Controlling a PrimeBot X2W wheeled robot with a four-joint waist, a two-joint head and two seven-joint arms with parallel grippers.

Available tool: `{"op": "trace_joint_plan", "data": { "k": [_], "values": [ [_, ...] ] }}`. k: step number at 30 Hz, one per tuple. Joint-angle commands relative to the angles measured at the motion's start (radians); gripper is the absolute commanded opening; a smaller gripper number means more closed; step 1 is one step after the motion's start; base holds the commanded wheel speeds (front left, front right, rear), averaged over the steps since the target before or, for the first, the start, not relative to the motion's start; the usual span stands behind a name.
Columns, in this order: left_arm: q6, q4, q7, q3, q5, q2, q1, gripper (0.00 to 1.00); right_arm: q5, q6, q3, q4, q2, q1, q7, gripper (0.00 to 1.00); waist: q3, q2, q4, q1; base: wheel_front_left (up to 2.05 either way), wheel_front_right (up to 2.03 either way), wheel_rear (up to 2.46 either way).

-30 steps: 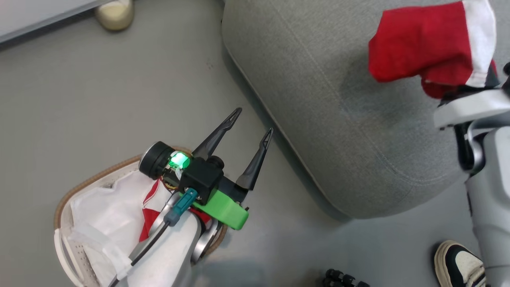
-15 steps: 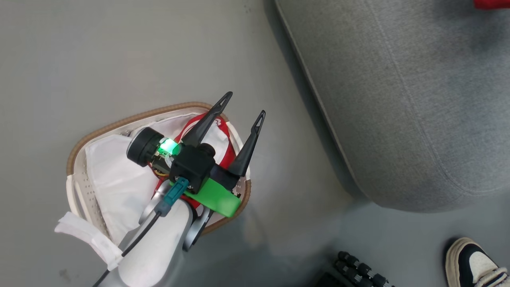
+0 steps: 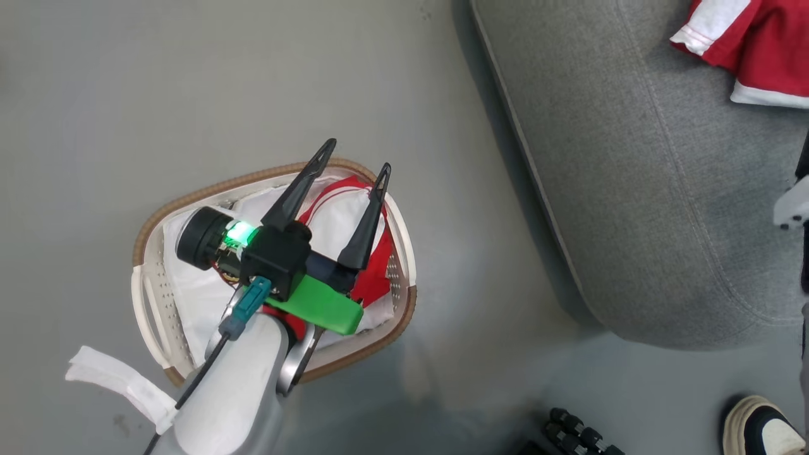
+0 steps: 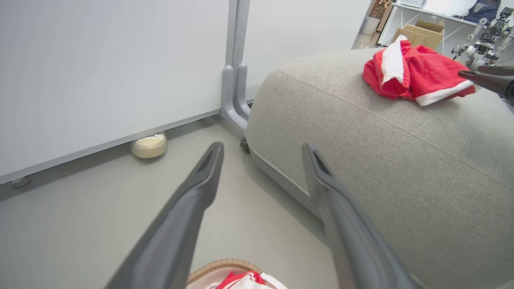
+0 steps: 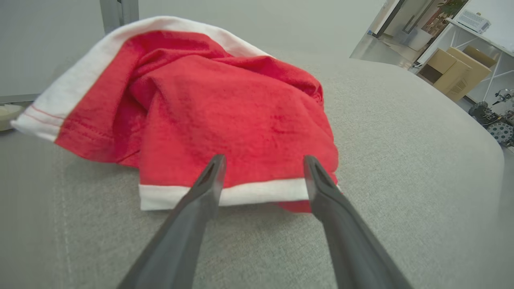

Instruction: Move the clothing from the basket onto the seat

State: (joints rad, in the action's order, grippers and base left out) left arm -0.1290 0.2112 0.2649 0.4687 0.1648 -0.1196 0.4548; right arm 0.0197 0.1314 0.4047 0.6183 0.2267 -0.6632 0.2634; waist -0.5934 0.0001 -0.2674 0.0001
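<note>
One red garment with white trim [image 3: 752, 44] lies on the grey seat [image 3: 632, 189], near its far right. My right gripper [image 5: 263, 160] stands open just short of that garment [image 5: 225, 104], fingers low over the cushion and holding nothing. The second red and white garment [image 3: 341, 208] lies in the white basket with the brown rim [image 3: 253, 177], on its white liner. Above the basket hangs my left gripper [image 3: 359, 155], open and empty, its tips over the far rim. In the left wrist view that gripper [image 4: 261, 148] points past the basket rim [image 4: 225, 265] toward the seat.
A loose white strip [image 3: 120, 385] hangs from my left arm's cable near the basket. A person's shoe [image 3: 758, 430] and a black ridged object [image 3: 578, 436] are on the grey floor at lower right. A white partition [image 4: 100, 72] with a cream foot [image 4: 149, 145] stands behind.
The head camera has shifted. A second ago the red garment hung from my right gripper above the seat; now it lies released on the cushion. My left gripper has come back over the basket.
</note>
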Motion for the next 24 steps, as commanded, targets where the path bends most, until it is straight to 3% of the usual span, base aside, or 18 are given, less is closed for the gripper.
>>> {"op": "trace_joint_plan", "data": {
  "k": [1, 6, 13, 17, 24],
  "values": [
    [-0.002, -0.001, -0.001, -0.012, -0.011, 0.005, -0.022, 1.0, -0.013, -0.001, 0.0, -0.018, -0.011, 0.037, 0.002, 1.0, 0.044, -0.0001, 0.001, -0.0001, 0.0, 0.0, 0.0],
    [0.0, -0.002, -0.001, -0.077, -0.023, 0.027, -0.063, 1.0, -0.061, -0.001, -0.003, -0.087, -0.054, 0.143, 0.002, 1.0, 0.119, -0.0001, 0.023, -0.0001, 0.0, 0.0, 0.0],
    [0.027, -0.009, -0.001, -0.192, -0.033, 0.054, -0.135, 1.0, -0.085, -0.001, -0.083, -0.191, -0.108, 0.259, 0.002, 1.0, 0.228, -0.0001, 0.098, -0.0001, 0.0, 0.0, 0.0],
    [0.052, -0.013, -0.001, -0.283, -0.029, 0.058, -0.172, 1.0, -0.092, -0.001, -0.153, -0.226, -0.139, 0.292, 0.002, 1.0, 0.269, -0.0001, 0.143, -0.0001, 0.0, 0.0, 0.0],
    [0.042, 0.006, -0.001, -0.404, -0.024, 0.065, -0.217, 1.0, -0.102, -0.001, -0.292, -0.237, -0.166, 0.299, 0.002, 1.0, 0.319, -0.0001, 0.213, -0.0001, 0.0, 0.0, 0.0]
  ]
}}
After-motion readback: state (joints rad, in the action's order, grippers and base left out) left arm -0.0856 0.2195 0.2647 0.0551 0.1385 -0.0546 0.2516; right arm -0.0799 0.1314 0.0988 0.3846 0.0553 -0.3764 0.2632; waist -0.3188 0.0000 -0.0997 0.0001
